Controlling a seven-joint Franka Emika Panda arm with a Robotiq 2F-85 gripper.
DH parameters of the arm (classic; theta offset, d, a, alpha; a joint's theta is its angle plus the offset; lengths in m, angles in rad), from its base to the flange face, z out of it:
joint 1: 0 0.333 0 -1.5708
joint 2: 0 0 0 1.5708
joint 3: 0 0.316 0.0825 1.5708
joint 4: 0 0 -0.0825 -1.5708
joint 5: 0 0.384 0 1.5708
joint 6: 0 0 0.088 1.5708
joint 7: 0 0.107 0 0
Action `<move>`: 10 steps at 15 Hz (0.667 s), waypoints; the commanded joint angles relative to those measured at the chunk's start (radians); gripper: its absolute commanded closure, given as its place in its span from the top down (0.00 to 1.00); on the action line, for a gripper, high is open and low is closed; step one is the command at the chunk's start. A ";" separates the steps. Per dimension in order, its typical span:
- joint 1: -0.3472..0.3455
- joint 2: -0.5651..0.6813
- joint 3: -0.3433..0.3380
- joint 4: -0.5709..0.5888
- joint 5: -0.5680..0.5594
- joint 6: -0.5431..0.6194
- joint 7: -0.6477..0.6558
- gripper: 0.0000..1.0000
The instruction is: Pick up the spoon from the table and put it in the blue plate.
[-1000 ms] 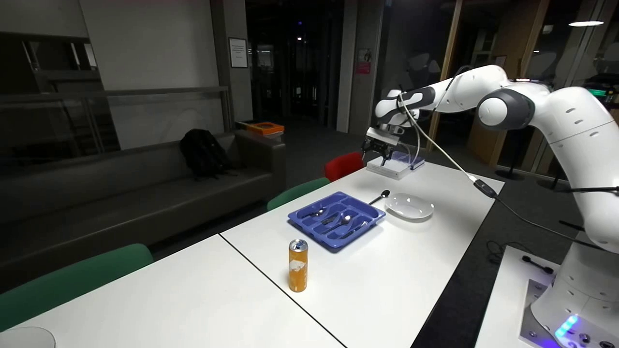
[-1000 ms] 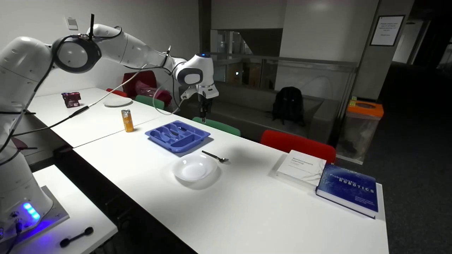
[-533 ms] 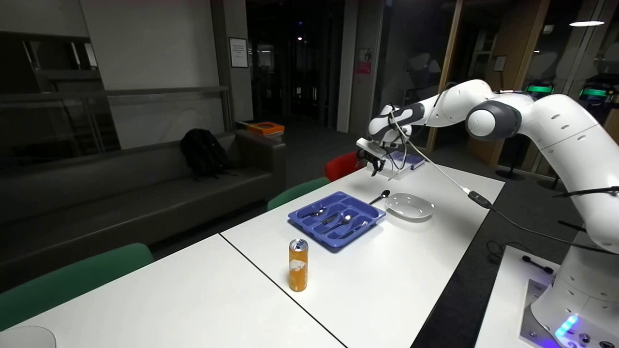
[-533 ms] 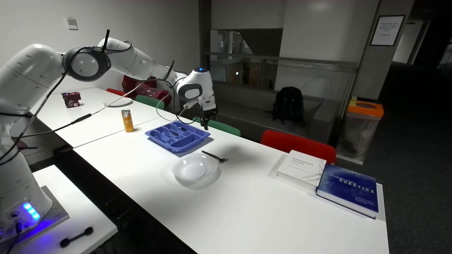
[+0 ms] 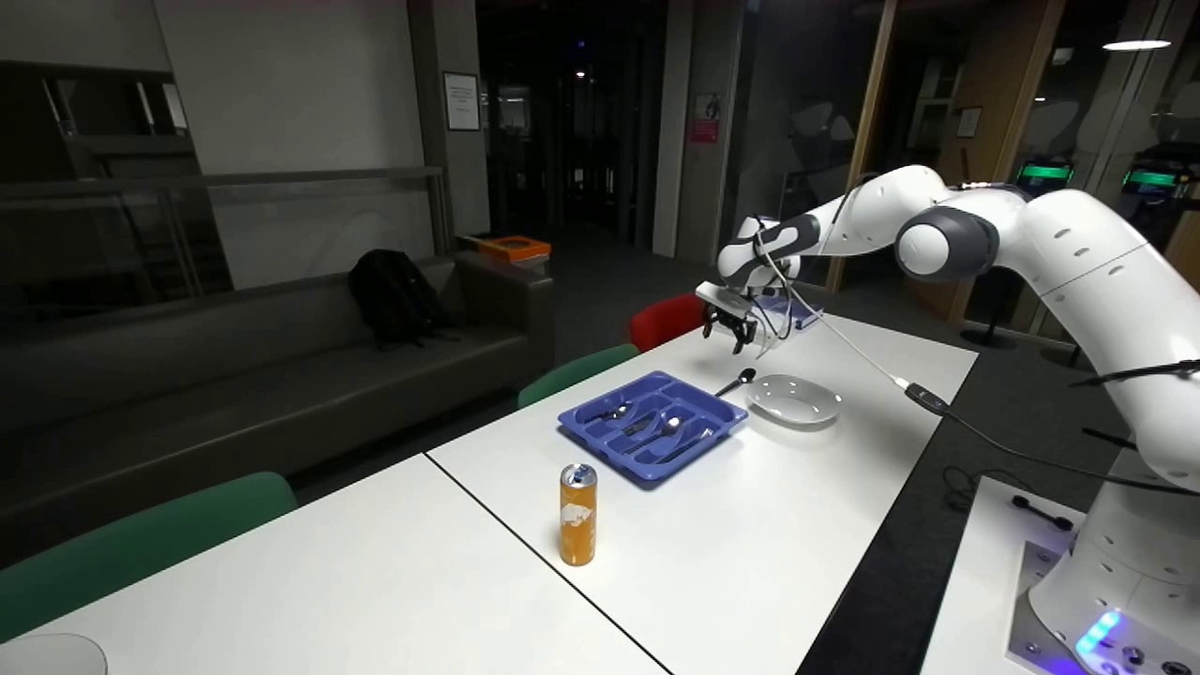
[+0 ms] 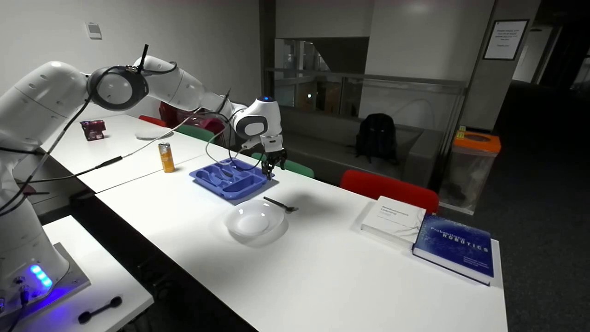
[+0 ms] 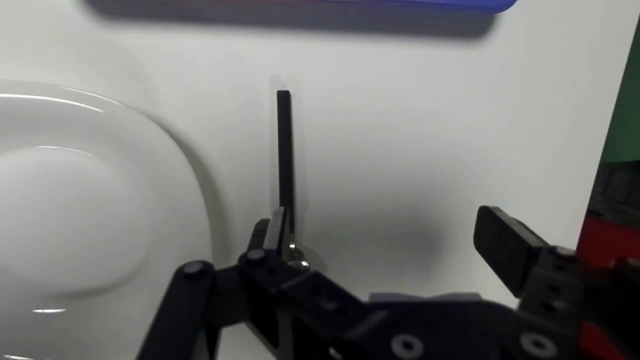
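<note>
The black fingers (image 7: 505, 245) are hanging apart, presumably for straddling the black-handled metal spoon (image 7: 285, 155) lying on the white table (image 7: 525, 100) below, nearly aligned with one. Beyond that finger a round glossy white dish (image 7: 170, 200) is limiting room; past the opposite one, the table is stretching to its edge; ahead, the blue rectangular plastic-looking cutlery tray (image 7: 475, 4) is waiting.

Spoon (image 7: 285, 160), one, mid wrist view on the white table (image 7: 380, 125): black handle toward twelve o'clock, metal end toward six, partly hidden. Dish (image 7: 75, 205), white, at nine o'clock, just beside the spoon, apart from it. Blue cutlery tray (image 7: 465, 4), one edge, at twelve. Gripper (image 7: 382, 212), black, at five, fingers wide apart; the finger at seven overlaps the spoon, contact I cannot tell. Past the table: green surface (image 7: 625, 115) before three, red surface (image 7: 602, 237) after.
</note>
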 commanded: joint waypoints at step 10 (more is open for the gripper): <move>-0.040 0.132 0.033 0.159 0.017 -0.019 0.091 1.00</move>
